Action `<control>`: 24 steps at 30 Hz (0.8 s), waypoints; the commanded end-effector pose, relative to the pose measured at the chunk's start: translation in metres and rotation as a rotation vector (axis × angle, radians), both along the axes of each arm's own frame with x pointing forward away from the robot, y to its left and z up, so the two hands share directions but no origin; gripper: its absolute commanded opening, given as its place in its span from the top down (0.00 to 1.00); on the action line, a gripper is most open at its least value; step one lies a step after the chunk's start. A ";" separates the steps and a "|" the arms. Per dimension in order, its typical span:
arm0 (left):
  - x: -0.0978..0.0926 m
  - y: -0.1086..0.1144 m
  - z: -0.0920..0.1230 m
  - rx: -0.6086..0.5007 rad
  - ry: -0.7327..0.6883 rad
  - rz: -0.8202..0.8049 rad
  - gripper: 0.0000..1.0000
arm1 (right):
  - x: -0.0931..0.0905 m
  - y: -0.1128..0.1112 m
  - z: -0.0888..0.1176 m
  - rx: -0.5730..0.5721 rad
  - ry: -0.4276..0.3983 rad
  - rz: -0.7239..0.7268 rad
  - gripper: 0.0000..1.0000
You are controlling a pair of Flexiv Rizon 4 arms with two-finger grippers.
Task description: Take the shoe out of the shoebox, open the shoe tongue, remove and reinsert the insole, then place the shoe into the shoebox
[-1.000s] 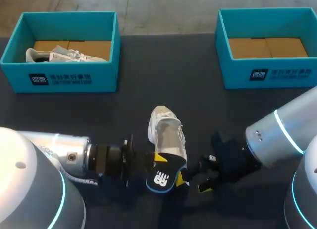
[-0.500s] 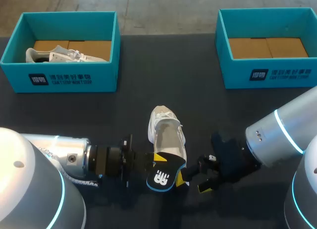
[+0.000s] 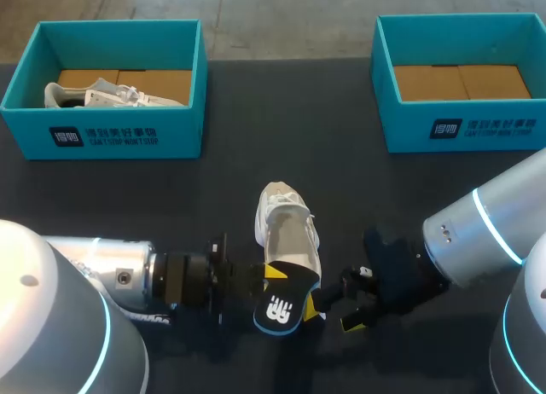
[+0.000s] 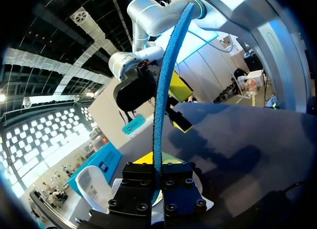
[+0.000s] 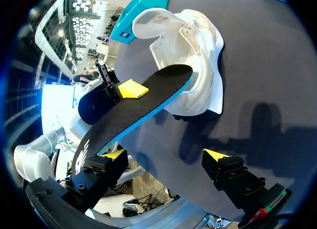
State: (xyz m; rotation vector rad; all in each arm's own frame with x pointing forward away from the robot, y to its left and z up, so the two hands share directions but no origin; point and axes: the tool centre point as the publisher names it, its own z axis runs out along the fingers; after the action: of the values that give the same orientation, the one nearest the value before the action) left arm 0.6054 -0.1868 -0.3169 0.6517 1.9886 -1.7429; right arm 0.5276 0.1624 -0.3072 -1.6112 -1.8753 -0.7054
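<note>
the left claw (image 4: 157,172) is closed on a thin black foam insole with a bright blue underside (image 5: 133,107). its two fingers press the sheet from both sides, so in the left wrist view the insole shows edge-on as a blue strip rising straight ahead of the claw. just beside it, on the far side of the insole, the right claw (image 5: 163,154) sits low over the dark counter (image 3: 341,172) with its yellow-tipped fingers (image 5: 216,154) spread wide and nothing gripped between them. the insole's near end, printed with a white logo, lies close over one of those fingers, though contact cannot be made out. from there the insole slants away ahead of both claws, and its far end meets the opening of a white fabric sneaker-style shoe (image 5: 198,50). that shoe rests on the counter just ahead of the claws, toe pointing away from them and tongue lifted up. well beyond the left claw, at the counter's far edge, stands an open teal cardboard shoebox (image 3: 119,134) holding a second white shoe (image 3: 94,93) on its brown cardboard floor. well beyond the right claw stands a second teal shoebox (image 3: 478,130), open, its brown cardboard floor showing.
</note>
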 end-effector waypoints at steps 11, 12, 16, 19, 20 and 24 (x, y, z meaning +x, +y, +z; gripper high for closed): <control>0.003 -0.006 -0.003 0.011 -0.019 0.030 1.00 | -0.002 0.001 0.000 -0.003 -0.002 -0.004 0.00; 0.003 -0.006 -0.004 0.012 -0.019 0.032 1.00 | -0.002 0.001 0.000 -0.003 -0.002 -0.004 0.00; 0.004 -0.006 -0.005 0.014 -0.019 0.038 1.00 | -0.002 0.001 0.000 -0.003 -0.002 -0.004 0.00; 0.005 -0.007 -0.006 0.016 -0.020 0.040 1.00 | -0.002 0.001 0.000 -0.003 -0.002 -0.004 0.00; 0.005 -0.007 -0.006 0.017 -0.020 0.041 1.00 | -0.002 0.001 0.000 -0.003 -0.002 -0.004 0.00; 0.005 -0.008 -0.006 0.020 -0.022 0.044 1.00 | -0.002 0.001 0.000 -0.003 -0.002 -0.004 0.00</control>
State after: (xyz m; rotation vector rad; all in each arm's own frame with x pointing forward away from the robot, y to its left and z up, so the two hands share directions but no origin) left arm 0.6119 -0.1917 -0.3225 0.6300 1.9882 -1.6937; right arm 0.5277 0.1623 -0.3073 -1.6115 -1.8753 -0.7053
